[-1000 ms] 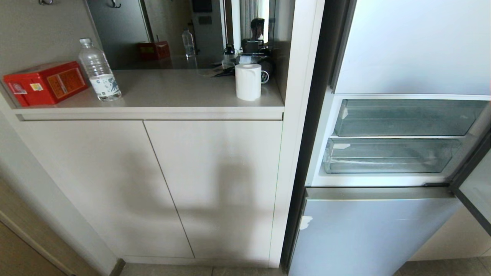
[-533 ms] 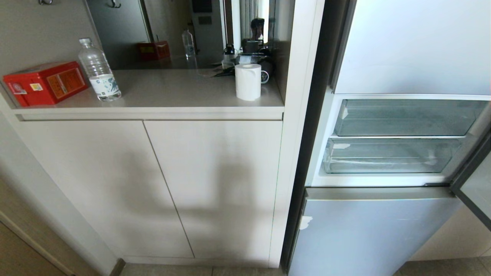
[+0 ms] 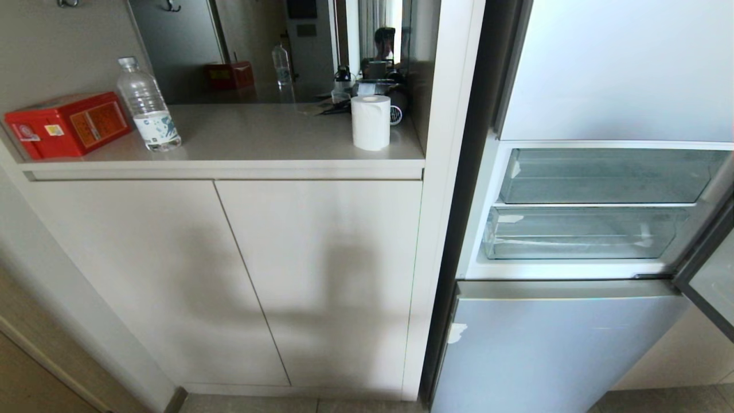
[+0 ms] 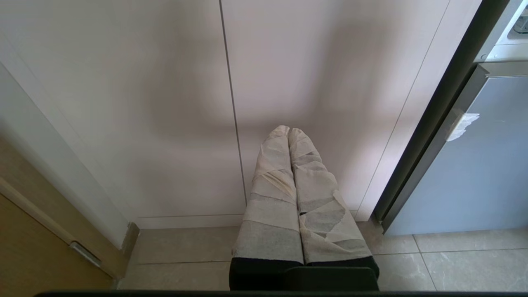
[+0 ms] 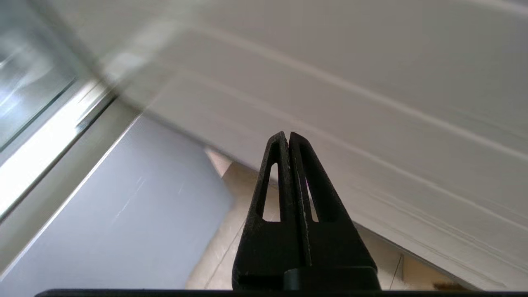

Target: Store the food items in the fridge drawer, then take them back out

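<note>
Nothing has shifted: both drawers (image 3: 590, 232) sit closed and empty, no fruit visible; right gripper (image 5: 288, 136) and left gripper (image 4: 288, 131) pinched shut, empty

The head view looks down at the cabinet (image 3: 229, 275) and open fridge (image 3: 573, 321). The left wrist view faces the same cabinet doors; the right wrist view sits close beside the fridge.

Two clear drawers sit stacked at the frame's right — the lower fridge drawer (image 3: 579, 232), white-taped corner, closed, looks empty.
</note>
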